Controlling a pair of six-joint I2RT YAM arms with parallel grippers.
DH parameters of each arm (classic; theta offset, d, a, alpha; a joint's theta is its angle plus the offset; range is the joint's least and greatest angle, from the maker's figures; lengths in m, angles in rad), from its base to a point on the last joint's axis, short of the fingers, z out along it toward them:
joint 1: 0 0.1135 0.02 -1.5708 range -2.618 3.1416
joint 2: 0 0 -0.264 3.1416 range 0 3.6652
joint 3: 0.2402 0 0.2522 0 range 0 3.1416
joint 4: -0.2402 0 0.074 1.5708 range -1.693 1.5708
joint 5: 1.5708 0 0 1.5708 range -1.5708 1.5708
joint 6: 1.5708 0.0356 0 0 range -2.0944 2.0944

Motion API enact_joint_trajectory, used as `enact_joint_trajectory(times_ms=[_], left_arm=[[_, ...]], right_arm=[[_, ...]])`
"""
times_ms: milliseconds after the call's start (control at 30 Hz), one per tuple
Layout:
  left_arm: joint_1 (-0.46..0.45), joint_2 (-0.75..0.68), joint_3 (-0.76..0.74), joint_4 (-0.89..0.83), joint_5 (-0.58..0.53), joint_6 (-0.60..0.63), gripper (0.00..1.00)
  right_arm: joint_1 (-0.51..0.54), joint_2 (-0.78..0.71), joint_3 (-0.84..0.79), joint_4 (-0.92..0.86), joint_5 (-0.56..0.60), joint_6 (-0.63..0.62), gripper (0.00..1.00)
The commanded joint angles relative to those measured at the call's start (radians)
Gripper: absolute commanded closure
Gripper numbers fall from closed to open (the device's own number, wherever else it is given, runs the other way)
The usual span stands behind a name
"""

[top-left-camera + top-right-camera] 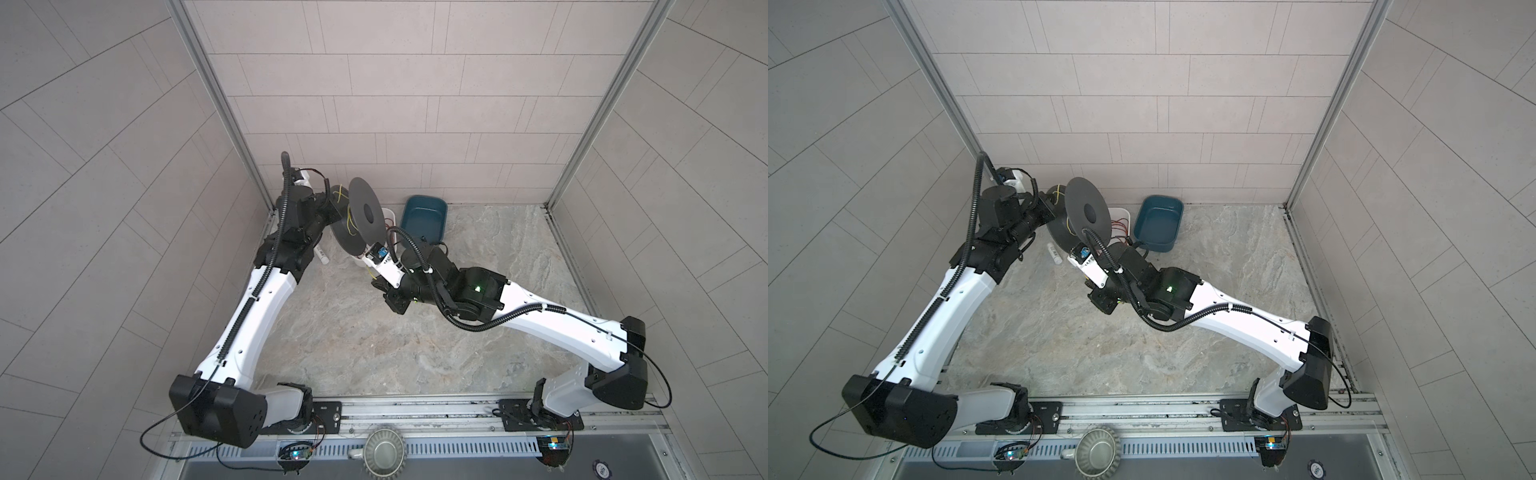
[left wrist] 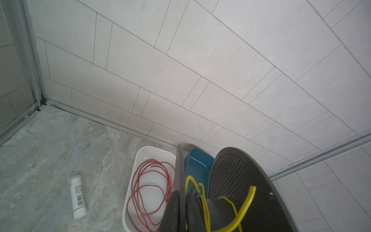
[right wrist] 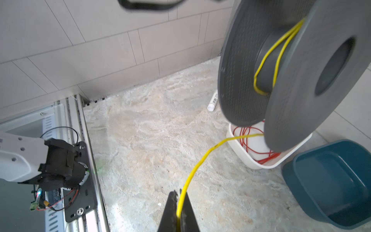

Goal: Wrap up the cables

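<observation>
- Marbled grey bench (image 1: 374,353) boxed in by pale tiled walls (image 1: 374,83) at the back and on both sides.
- Farthest left, a small white tube (image 2: 77,196) with a barcode label lies flat on the bench, well apart from the walls and about its own length from the tray.
- Next, the left fingers (image 2: 174,211) are clamped narrow on the thin edge of one disc of a grey spool (image 1: 365,212), holding it in the air.
- The spool hangs tilted, clear of the bench, with its lower edge over the tray; both discs are dotted with small holes on their inner faces.
- The yellow cable (image 3: 202,158) sits in a couple of loose turns around the spool's core, between the two discs. One short end sticks out past the disc in the left wrist view (image 2: 249,198).
- From the spool, the yellow cable drops behind the near disc, crosses the tray's rim and runs in a gentle curve above the bench.
- The right fingers (image 3: 172,213) are pinched tight on that free stretch of yellow cable, apart from the spool.
- A white tray (image 2: 140,152) stands on the bench under the spool, with a thin red wire (image 2: 148,180) coiled loosely inside it.
- Farthest right, a dark blue tub (image 3: 329,180) stands just beside the tray, near the back wall.
</observation>
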Motion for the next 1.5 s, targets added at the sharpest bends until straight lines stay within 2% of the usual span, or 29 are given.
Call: enact_joint_trajectory(times_ms=[0, 167, 367, 600, 767, 933, 1200, 1400, 1467], left_arm=[[-0.007, -0.044, -0.016, 0.111, -0.002, -0.018, 1.00], [-0.025, -0.042, -0.033, 0.121, 0.059, -0.020, 1.00], [-0.053, -0.048, -0.057, 0.121, 0.117, 0.001, 1.00], [-0.063, -0.069, -0.092, 0.117, 0.205, 0.028, 1.00], [-0.065, -0.086, -0.114, 0.119, 0.277, 0.068, 1.00], [-0.068, -0.098, -0.126, 0.130, 0.372, 0.112, 1.00], [-0.068, -0.094, -0.111, 0.111, 0.510, 0.191, 1.00], [-0.068, -0.103, -0.091, 0.087, 0.572, 0.235, 1.00], [-0.068, -0.109, -0.088, 0.075, 0.591, 0.255, 1.00]], right_arm=[[0.016, 0.027, 0.098, -0.031, -0.022, -0.023, 1.00], [0.016, 0.088, 0.228, -0.082, -0.033, -0.031, 1.00], [0.011, 0.172, 0.411, -0.181, 0.028, -0.058, 1.00], [-0.042, 0.236, 0.559, -0.266, 0.036, -0.060, 1.00], [-0.113, 0.287, 0.693, -0.381, -0.015, -0.100, 1.00], [-0.214, 0.341, 0.818, -0.485, -0.129, -0.122, 1.00], [-0.352, 0.360, 0.849, -0.522, -0.253, -0.097, 1.00], [-0.413, 0.378, 0.848, -0.517, -0.268, -0.077, 1.00], [-0.427, 0.377, 0.841, -0.516, -0.239, -0.075, 1.00]])
